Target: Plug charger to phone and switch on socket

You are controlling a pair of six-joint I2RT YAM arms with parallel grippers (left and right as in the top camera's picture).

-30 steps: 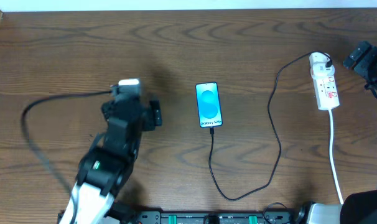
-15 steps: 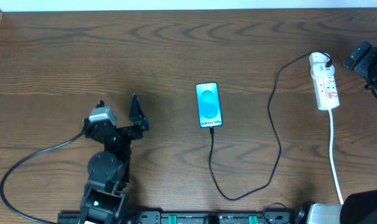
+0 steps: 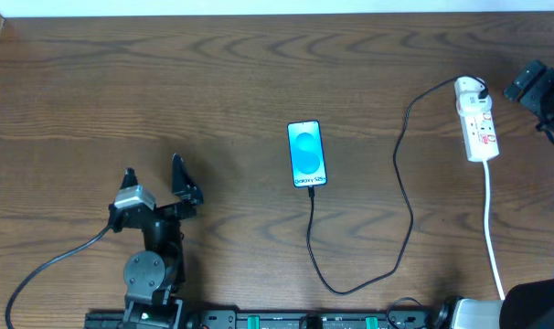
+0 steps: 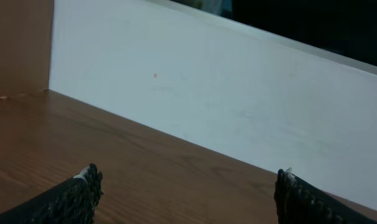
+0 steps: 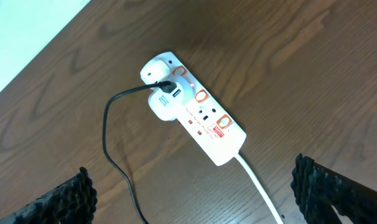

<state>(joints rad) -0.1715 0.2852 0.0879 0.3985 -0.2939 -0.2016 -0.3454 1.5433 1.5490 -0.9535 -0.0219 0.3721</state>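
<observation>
At near-left counter (image 3: 213,73) edge: left pincer (image 3: 154,178) sitting spread wide, gripping nothing; broad wood stretching between it and phone (image 3: 306,153). Phone lying mid-counter, band reading "Galaxy S25". Charger (image 3: 311,219) looping from phone's near end to socket (image 3: 476,123) at far-right edge. Right pincer (image 5: 198,194) hanging agape above socket, gripping nothing.

The left gripper (image 3: 154,172) has pulled back from the table's middle toward 7 o'clock, its arm folded low near the front edge, fingers spread apart.
</observation>
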